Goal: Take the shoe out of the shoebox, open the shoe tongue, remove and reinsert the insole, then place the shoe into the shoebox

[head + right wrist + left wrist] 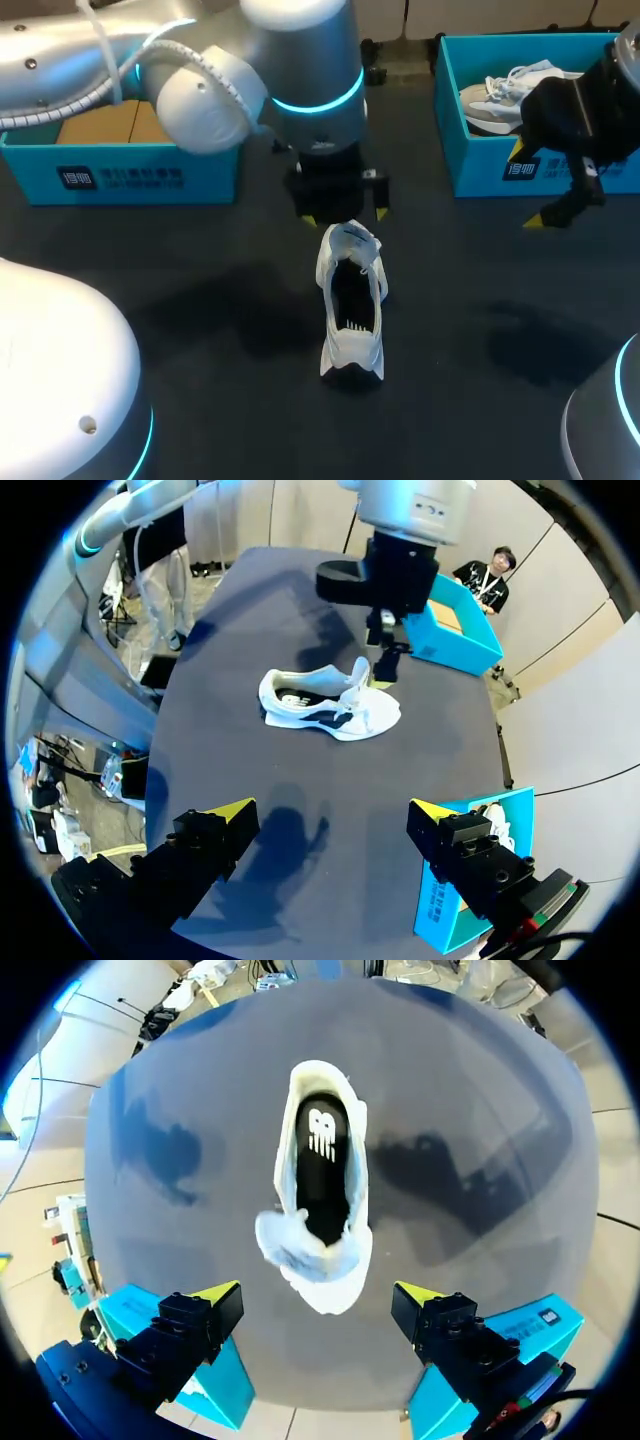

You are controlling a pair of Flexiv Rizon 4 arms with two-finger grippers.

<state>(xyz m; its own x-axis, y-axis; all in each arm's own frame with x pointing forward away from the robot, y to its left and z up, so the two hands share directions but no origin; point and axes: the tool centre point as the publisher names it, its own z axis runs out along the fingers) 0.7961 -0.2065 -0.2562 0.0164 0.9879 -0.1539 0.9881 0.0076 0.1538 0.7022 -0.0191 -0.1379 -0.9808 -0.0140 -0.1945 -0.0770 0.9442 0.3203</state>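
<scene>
Shoe [322, 1250] ahead of left fingers [220, 1296], spread wide, empty, right fingers [232, 816] also parted, well away.

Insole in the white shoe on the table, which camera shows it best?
The left wrist view: it looks straight down into the shoe, so the black insole shows nearly whole. The head view shows the dark insole with only part of its white print; the right wrist view catches a sliver from the side.
</scene>
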